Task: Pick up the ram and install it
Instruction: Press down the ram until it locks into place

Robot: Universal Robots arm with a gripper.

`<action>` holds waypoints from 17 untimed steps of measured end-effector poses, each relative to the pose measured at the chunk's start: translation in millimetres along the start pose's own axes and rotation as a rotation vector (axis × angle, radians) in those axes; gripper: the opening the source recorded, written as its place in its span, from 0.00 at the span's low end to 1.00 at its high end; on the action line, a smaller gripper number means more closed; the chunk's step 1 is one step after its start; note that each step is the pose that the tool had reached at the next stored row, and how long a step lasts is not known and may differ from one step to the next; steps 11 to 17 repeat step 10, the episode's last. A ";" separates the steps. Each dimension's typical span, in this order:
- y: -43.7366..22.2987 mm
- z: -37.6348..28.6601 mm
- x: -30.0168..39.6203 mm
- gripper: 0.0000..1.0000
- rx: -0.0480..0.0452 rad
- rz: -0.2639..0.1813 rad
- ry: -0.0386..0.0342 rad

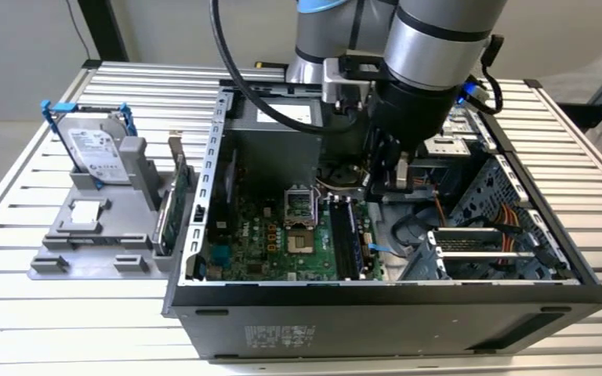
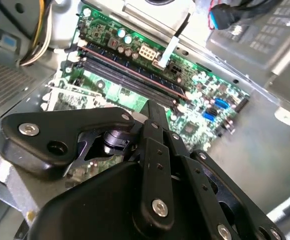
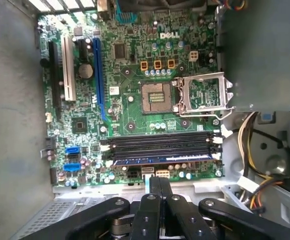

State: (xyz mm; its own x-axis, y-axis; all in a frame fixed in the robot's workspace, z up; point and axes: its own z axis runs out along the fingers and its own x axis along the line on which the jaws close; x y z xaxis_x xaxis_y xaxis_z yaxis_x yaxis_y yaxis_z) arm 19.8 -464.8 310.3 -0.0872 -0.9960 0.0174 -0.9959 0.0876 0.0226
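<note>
Ram [image 3: 162, 159] lies seated in the outermost of the motherboard's [image 3: 135, 107] memory slots; gripper [image 3: 159, 184], fingers pressed together and empty, hovers just beside it. Installation looks done; retreating needs a straight lift.

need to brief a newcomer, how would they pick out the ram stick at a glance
Start at the open dark grey computer case on the slatted metal table and find the green motherboard on its floor. Near one edge lies a bank of long black memory slots. The ram is the thin dark blue-green stick lying in the outermost slot; the slots beside it show bare black channels.
</note>
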 end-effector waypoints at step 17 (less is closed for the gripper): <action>0.0 -1.4 0.0 0.00 0.0000 0.000 0.0001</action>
